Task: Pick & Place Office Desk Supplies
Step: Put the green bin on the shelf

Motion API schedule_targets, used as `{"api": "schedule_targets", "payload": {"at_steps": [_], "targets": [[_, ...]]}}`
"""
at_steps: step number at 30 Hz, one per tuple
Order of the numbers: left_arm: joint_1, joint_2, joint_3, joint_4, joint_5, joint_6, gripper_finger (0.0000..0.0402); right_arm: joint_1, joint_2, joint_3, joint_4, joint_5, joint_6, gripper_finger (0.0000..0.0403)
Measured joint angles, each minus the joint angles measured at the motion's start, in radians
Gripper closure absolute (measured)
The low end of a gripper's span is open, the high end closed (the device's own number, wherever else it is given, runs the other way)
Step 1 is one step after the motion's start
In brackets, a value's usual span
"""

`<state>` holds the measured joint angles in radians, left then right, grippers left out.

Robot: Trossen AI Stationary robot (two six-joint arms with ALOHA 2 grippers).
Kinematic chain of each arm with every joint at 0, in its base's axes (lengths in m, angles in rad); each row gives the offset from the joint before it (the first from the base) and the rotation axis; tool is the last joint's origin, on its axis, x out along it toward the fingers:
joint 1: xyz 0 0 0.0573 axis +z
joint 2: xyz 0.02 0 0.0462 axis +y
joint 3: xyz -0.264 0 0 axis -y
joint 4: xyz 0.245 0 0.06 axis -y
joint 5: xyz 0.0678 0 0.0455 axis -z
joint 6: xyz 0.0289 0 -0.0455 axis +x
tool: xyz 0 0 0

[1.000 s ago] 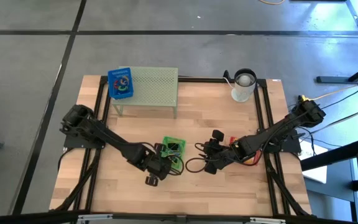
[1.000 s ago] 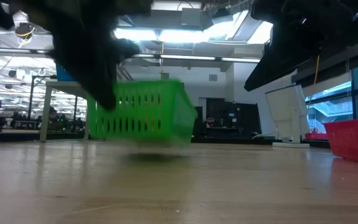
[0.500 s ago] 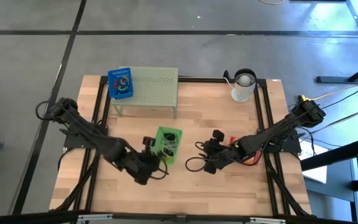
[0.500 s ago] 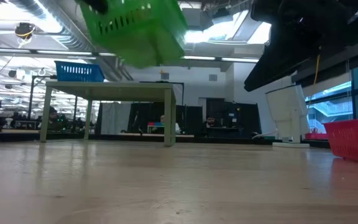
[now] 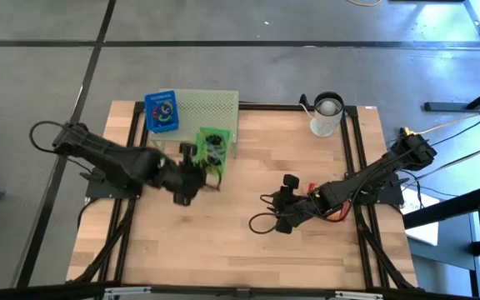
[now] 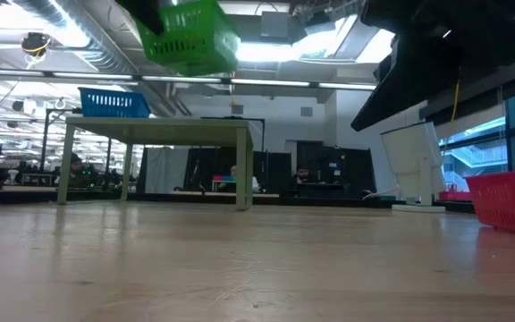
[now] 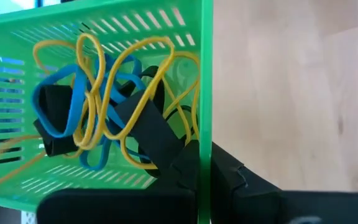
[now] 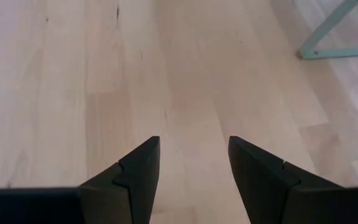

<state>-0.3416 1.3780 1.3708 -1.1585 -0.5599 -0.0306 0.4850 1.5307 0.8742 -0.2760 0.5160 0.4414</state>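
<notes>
High view first, reading from the left: the left gripper (image 5: 192, 169) is clamped tight on the wall of a small green basket (image 5: 213, 150), holding it lifted beside the pale green mesh stand (image 5: 207, 112), where a blue basket (image 5: 161, 111) already sits. In the left wrist view the green basket (image 7: 98, 99) is slightly tilted, with yellow rubber bands (image 7: 110, 81), blue rubber bands (image 7: 61, 115) and black clips (image 7: 148, 127) piled loosely against its slotted walls. That tilt looks like the main risk: a jolt or further roll could spill the loops and clips onto the table (image 5: 223, 250). The grip is on one thin wall only, so the basket might also swing or slip free, or catch the stand's edge on the way up, judging by the low view, where it hangs only slightly above the stand's top. Further right, the right gripper (image 5: 280, 218) waits low over the wood with its fingers (image 8: 138, 168) spread and nothing between them, beside a red item (image 5: 313, 188) I cannot identify; the white cup (image 5: 327, 115) stands well clear.
</notes>
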Motion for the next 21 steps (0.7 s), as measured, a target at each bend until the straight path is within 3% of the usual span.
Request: {"api": "schedule_targets", "payload": {"at_steps": [4, 12, 15, 21], "targets": [[0.129, -0.039, -0.021, -0.017, 0.077, 0.064, 0.0398, -0.015, 0.000, 0.000, 0.000, -0.061, 0.023, 0.0211], [0.349, -0.067, -0.086, -0.016, 0.118, 0.202, 0.0398, -0.075, 0.000, 0.000, 0.092, -0.385, -0.012, 0.0211], [0.408, -0.068, -0.111, -0.014, 0.149, 0.232, 0.0398, -0.080, 0.000, 0.000, 0.140, -0.394, -0.091, 0.0211], [0.491, -0.068, -0.138, -0.013, 0.160, 0.294, 0.0398, -0.080, 0.000, 0.000, 0.141, -0.293, -0.136, 0.0211]]}}
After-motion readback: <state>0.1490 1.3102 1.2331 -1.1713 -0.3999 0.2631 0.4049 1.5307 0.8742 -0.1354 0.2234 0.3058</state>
